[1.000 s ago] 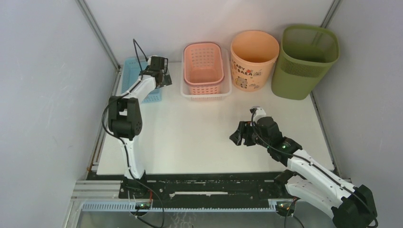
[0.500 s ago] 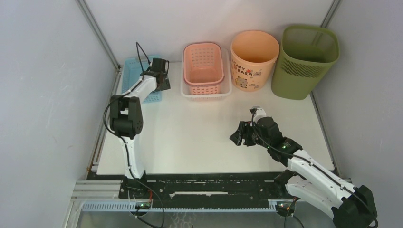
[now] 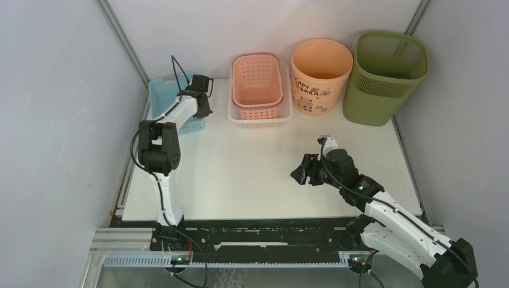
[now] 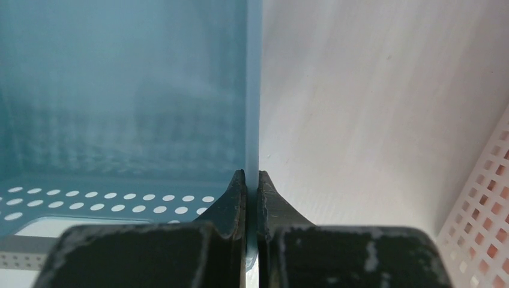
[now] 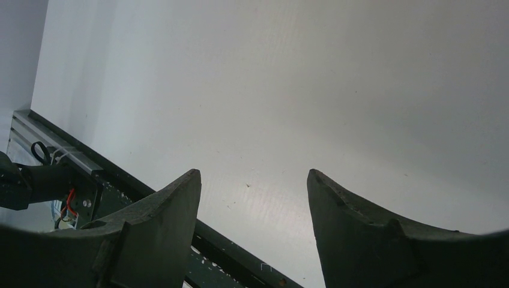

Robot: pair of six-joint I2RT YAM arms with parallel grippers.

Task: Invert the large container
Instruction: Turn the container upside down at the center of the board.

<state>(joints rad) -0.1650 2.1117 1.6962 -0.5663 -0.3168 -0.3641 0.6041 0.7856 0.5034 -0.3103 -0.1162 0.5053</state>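
The green container (image 3: 385, 81) is seen upright, mouth up, at the far right corner of the table (image 3: 252, 162), just beside the peach bucket (image 3: 320, 75). It is touched by neither arm, and its place is unchanged from the frame a second earlier.

The main change is found at the left gripper (image 3: 203, 107). A second ago its jaws were spread near the blue basket (image 3: 163, 99) at the far left. They are now pressed together on the basket's right-hand wall, which in the left wrist view is seen pinched thinly between the two fingertips of the left gripper (image 4: 252, 180), with the blue basket (image 4: 120, 90) to the left of them and bare table to the right. The basket itself has been shifted – its outline is now skewed and its left edge lies closer to the side wall than before.

The right gripper (image 3: 303, 171) is held above the middle right of the table, well apart from every container, and has barely been moved since the earlier frame. Its jaws are kept wide, and in the right wrist view white tabletop and the table's dark front edge are seen between the fingers of the right gripper (image 5: 253, 175).

The pink basket (image 3: 257, 81) between the blue basket and the bucket is left as it was.
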